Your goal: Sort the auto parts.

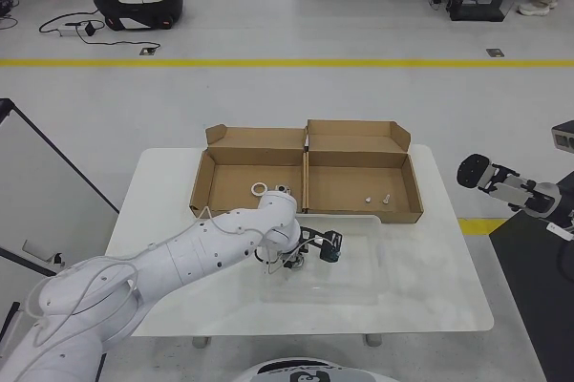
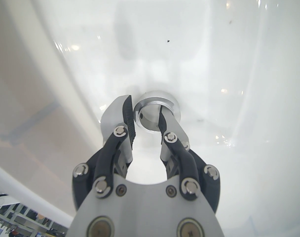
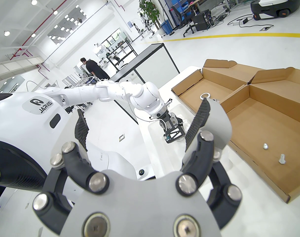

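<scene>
Nearest the robot: clear tray (image 1: 358, 279) at front of table (image 1: 439, 286). L gripper (image 2: 143, 106) is down inside it, pointing at tray floor. Jaws narrow but not closed. One finger (image 2: 128, 114) sits outside a metal ring (image 2: 171, 102), the other is inside the bore, so ring wall is betw. them. Ring lies flat on tray floor, near tray's curved side wall. Outer finger appears to touch the rim; inner one shows a gap, so judged not yet clamped. Reason for this hold, in my judgement: ring is low and smooth, so a grip across the full diam. could slip, whereas pinching one wall gives a surer pick. Step in hand: closing on ring prior to lift. Behind tray, approx. mid-table: two open cardboard boxes side by side, touching, flaps up at back. L box (image 1: 231, 191) holds a second ring (image 1: 259, 189) plus a small part (image 1: 285, 188) just beside it, type unclear. R box (image 1: 349, 186) holds a bolt (image 3: 282, 159) and a smaller piece (image 3: 265, 146) near its front wall. Layout suggests rings go L, fasteners R, so this ring likely belongs in L box. Off table's right side, well apart from tray: R gripper (image 3: 142, 107), jaws wide, nothing held, presumably kept clear of L arm's path.
</scene>
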`<state>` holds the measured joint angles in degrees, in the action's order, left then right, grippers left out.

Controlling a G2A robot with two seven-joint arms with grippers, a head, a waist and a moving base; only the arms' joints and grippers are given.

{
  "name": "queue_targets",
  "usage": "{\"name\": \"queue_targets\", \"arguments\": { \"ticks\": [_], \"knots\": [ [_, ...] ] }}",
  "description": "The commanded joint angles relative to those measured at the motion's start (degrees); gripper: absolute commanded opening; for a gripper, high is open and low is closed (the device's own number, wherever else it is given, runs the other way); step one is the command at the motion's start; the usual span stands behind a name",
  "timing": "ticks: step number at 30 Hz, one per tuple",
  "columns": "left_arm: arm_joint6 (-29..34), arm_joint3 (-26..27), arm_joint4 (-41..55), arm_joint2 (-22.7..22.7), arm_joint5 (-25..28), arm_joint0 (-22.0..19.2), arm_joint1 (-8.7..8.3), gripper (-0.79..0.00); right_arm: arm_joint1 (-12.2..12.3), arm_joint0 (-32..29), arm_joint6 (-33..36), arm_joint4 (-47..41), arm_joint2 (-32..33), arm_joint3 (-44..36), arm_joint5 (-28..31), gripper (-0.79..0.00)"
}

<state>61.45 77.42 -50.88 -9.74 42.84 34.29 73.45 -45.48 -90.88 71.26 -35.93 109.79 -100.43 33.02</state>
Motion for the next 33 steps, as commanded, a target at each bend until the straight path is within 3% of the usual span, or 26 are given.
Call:
{"name": "queue_targets", "arguments": {
  "ticks": [1, 21, 23, 24, 33],
  "knots": [
    [0.0, 0.0, 0.0, 0.0, 0.0, 0.0, 0.04, -0.511, 0.0, 0.0, 0.0, 0.0, 0.0, 0.0, 0.0, 0.000],
    [0.6, -0.8, -0.1, 0.0, -0.6, 0.2, 0.64, -0.520, 0.0, 0.0, 0.0, 0.0, 0.0, 0.0, 0.0, 0.000],
    [0.7, -1.0, -0.2, 0.0, -0.7, 0.4, 0.66, -0.594, 0.0, 0.0, 0.0, 0.0, 0.0, 0.0, 0.0, 0.000],
    [0.6, -1.1, -0.3, 0.0, -0.6, 0.4, 0.67, -0.767, 0.0, 0.0, 0.0, 0.0, 0.0, 0.0, 0.0, 0.000],
    [-1.0, -0.2, -1.1, -0.1, 1.0, -0.5, 0.42, -0.785, 0.0, 0.0, 0.0, 0.0, 0.0, 0.0, 0.0, 0.000]
  ]
}}
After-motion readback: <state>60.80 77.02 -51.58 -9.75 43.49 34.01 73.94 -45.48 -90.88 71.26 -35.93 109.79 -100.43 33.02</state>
